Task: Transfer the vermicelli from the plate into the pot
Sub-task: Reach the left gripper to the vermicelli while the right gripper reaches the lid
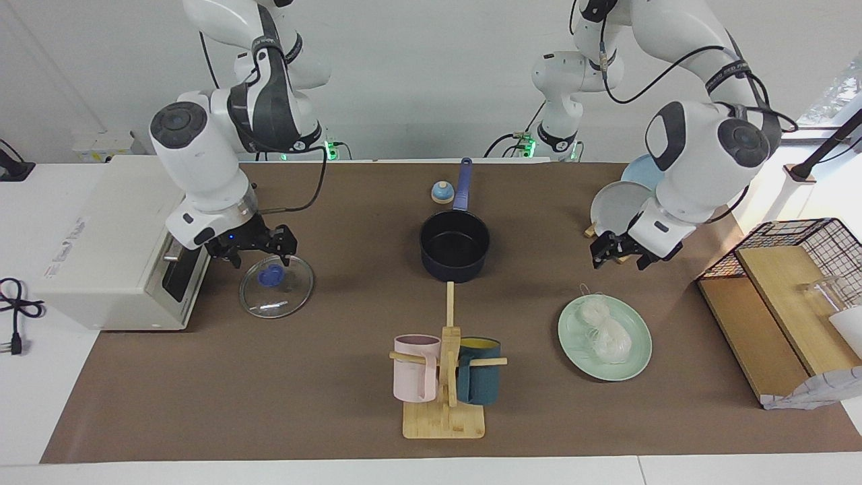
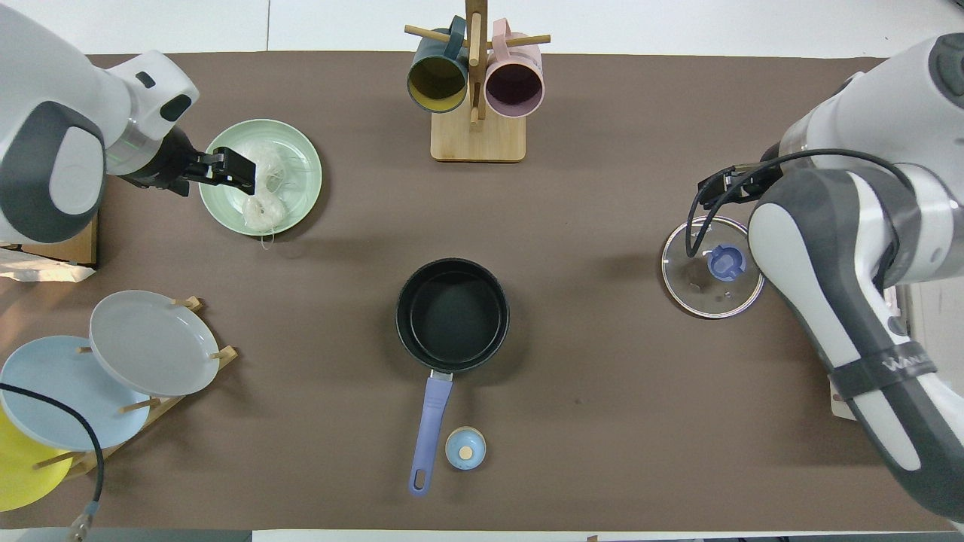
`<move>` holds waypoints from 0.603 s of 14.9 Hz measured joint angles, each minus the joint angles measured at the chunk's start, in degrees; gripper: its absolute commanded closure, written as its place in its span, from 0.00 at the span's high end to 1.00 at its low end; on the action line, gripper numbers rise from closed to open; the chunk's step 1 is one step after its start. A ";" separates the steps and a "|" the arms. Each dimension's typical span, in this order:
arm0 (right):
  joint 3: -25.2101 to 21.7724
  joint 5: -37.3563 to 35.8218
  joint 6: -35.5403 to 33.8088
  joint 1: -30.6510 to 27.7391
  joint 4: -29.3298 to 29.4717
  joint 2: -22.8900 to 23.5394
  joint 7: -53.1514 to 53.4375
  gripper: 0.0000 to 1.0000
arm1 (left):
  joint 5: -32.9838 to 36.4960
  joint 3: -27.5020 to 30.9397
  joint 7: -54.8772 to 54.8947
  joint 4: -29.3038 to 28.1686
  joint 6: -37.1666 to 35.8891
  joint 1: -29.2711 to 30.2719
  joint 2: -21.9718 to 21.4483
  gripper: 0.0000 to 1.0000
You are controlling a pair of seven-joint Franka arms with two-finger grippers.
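The vermicelli (image 1: 605, 333) (image 2: 260, 188) lies as a white clump on the mint-green plate (image 1: 636, 364) (image 2: 301, 162), toward the left arm's end of the table. The dark navy pot (image 1: 454, 244) (image 2: 452, 315) stands mid-table with nothing in it, its blue handle pointing toward the robots. My left gripper (image 1: 617, 260) (image 2: 230, 167) hangs open and holds nothing, over the plate. My right gripper (image 1: 256, 254) (image 2: 727, 183) is open too, over the rim of a glass lid (image 1: 276, 286).
A toaster oven (image 1: 114, 242) sits at the right arm's end. A mug tree (image 1: 444, 377) with a pink and a teal mug stands farther from the robots than the pot. A plate rack (image 2: 151, 342), a small blue bell (image 1: 441, 193) and a wire basket (image 1: 801, 242) are around.
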 measured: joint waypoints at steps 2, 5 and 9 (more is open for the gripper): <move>-0.09 0.00 6.51 -0.61 -6.40 -0.31 -1.05 1.00 | 0.90 -0.01 -0.01 0.36 3.58 -0.60 3.40 1.00; -0.14 0.00 10.50 -1.38 -11.53 -0.77 -3.49 1.00 | 1.89 0.13 -1.10 1.01 8.30 -2.12 7.84 1.00; -0.15 0.00 16.21 -1.55 -16.90 -1.10 -5.40 1.00 | 2.65 0.35 -2.19 2.45 9.70 -2.67 9.98 1.00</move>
